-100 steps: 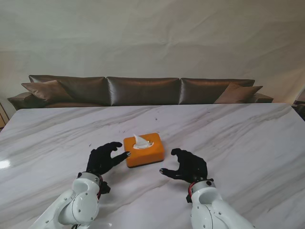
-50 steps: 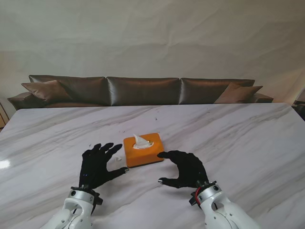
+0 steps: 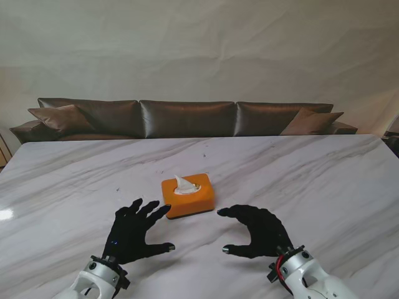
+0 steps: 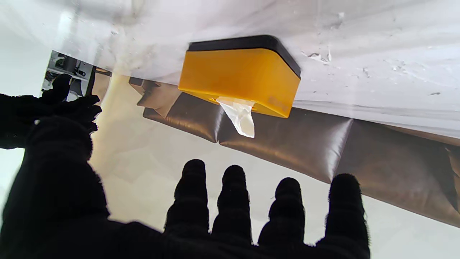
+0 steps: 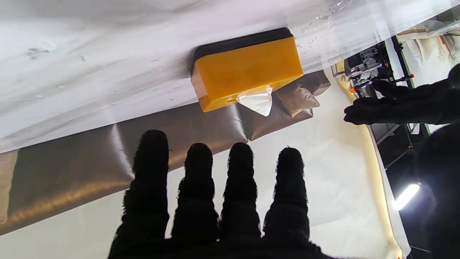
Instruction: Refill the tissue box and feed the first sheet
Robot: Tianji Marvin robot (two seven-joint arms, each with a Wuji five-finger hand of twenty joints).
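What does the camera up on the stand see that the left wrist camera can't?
Only the stand view shows both black-gloved hands whole, the left hand and the right hand, open on either side of the box, touching nothing, plus the full white marble table.

The left wrist view shows the dark base under the box.

Both show the orange rectangular tissue box, the white tissue sheet sticking out of its slot, and the brown leather sofa behind.

Glossy orange plastic tissue box (image 3: 188, 195) sits on polished marble-look table (image 3: 324, 180).
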